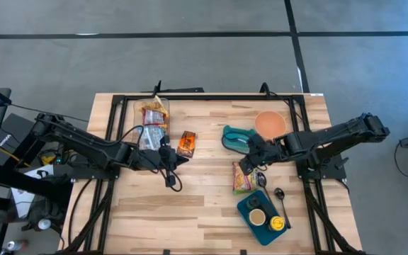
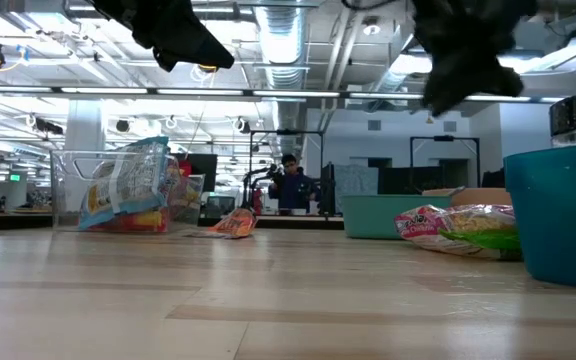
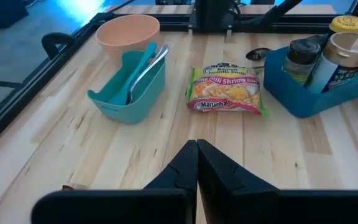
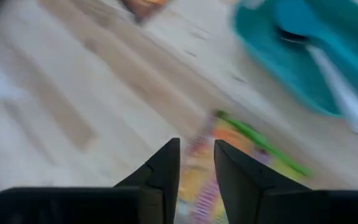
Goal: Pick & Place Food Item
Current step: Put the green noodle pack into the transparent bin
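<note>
A ramen noodle packet (image 1: 243, 177) lies flat on the wooden table, right of centre; it also shows in the left wrist view (image 3: 227, 90). My right gripper (image 1: 249, 161) hangs above the packet's far end, tipped steeply down, its fingers (image 4: 166, 165) open by a narrow gap with the packet (image 4: 235, 146) below them, clear of it. An orange snack packet (image 1: 185, 144) lies near the table's middle. My left gripper (image 1: 171, 160) hovers near it, shut (image 3: 196, 158) and empty, high above the table.
A clear bin (image 1: 153, 117) with snack bags stands at the far left. A teal tray (image 1: 236, 138) with utensils and a peach bowl (image 1: 270, 124) stand beyond the ramen. A blue caddy (image 1: 263, 212) with jars and a spoon (image 1: 280, 198) sit at the near right.
</note>
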### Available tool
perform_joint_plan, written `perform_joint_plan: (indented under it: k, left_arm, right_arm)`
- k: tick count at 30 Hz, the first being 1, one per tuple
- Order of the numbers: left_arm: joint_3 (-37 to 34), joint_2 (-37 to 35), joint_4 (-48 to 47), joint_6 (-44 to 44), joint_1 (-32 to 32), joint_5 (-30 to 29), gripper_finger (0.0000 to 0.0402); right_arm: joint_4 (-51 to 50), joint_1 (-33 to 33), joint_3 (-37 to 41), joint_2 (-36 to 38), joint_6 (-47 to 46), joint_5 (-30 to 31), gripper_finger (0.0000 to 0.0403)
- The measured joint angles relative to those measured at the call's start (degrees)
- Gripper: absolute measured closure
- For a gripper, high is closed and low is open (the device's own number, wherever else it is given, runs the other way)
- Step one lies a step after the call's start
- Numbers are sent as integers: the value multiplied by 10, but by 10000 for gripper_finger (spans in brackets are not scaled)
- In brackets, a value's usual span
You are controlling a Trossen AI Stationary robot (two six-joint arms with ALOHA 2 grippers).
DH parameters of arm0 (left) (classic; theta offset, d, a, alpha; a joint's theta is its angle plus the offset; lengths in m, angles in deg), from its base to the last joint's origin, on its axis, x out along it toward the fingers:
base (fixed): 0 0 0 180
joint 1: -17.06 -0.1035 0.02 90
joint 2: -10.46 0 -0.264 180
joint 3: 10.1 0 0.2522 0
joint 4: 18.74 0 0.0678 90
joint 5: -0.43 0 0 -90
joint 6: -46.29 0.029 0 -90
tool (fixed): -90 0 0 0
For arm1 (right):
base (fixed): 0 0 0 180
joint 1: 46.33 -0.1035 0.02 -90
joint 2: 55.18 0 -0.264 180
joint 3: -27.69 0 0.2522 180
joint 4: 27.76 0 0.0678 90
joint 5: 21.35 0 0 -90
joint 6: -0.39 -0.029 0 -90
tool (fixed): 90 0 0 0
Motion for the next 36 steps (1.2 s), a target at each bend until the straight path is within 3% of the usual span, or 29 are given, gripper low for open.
perform_joint_plan:
  k: [8, 15, 31, 36]
  left_arm:
    - [0, 0, 0, -3, 0, 0, 401]
    - [0, 0, 0, -3, 0, 0, 401]
    - [0, 0, 0, -4, 0, 1, 401]
    - [0, 1, 0, -4, 0, 1, 401]
  right_arm:
    - [-181, 0, 0, 0, -13, 12, 321]
    - [-227, 0, 0, 0, -13, 15, 321]
    - [-60, 15, 133, 1, -13, -2, 321]
    - [-6, 27, 176, 2, -11, -41, 321]
